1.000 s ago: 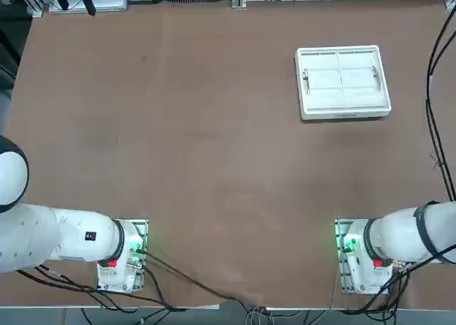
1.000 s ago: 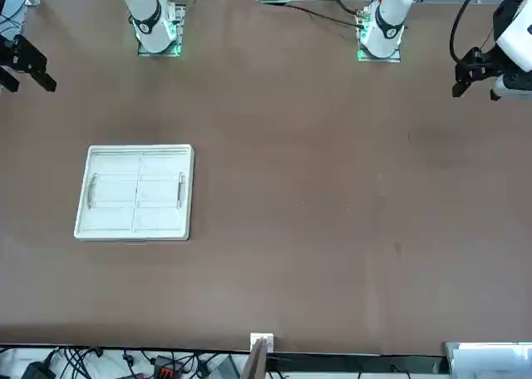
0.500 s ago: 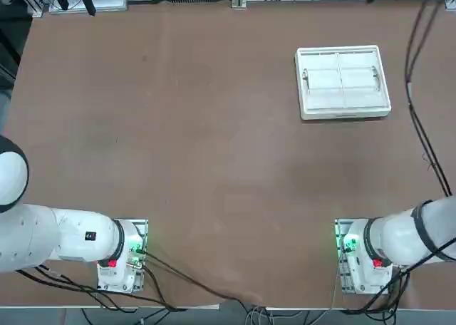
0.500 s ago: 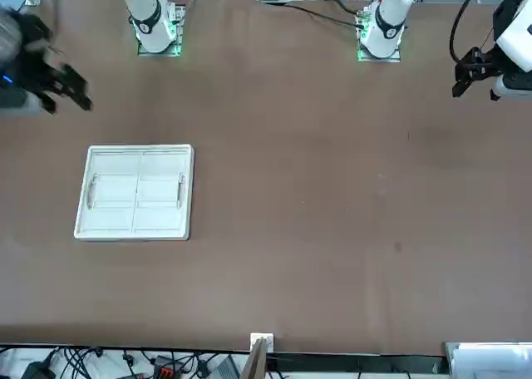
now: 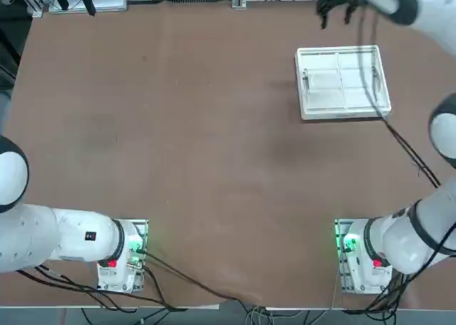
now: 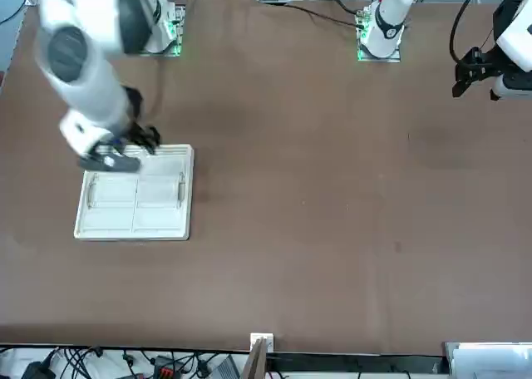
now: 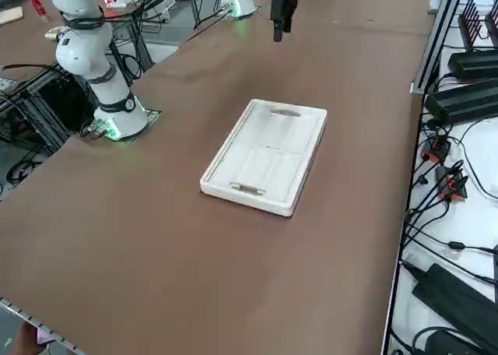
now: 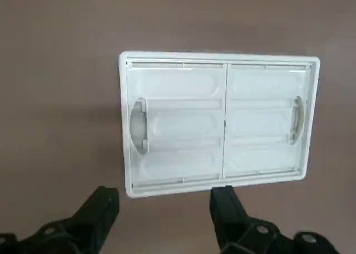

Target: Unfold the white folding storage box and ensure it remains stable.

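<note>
The white folding storage box (image 5: 342, 81) lies collapsed as a flat slab on the brown table, in the far right part of the top view. It also shows flat in the front view (image 6: 137, 204) and the right side view (image 7: 264, 154). My right gripper (image 5: 336, 13) hangs in the air above the box's far edge, apart from it. In the wrist view the box (image 8: 219, 123) fills the middle, and the gripper (image 8: 165, 212) stands open with nothing between its black fingers (image 8: 103, 209). The gripper also shows above the box's rim in the front view (image 6: 133, 146) and high up in the side view (image 7: 278, 24).
The right arm's base (image 5: 356, 255) sits at the near right edge. Its cable (image 5: 399, 143) trails over the box's right side. Power strips and cables (image 7: 459, 98) lie beyond the table's far edge. Bare brown tabletop (image 5: 178, 125) spreads left of the box.
My right arm has swung in from the table's right edge to above the box, gripper staying open. The box has not moved.
</note>
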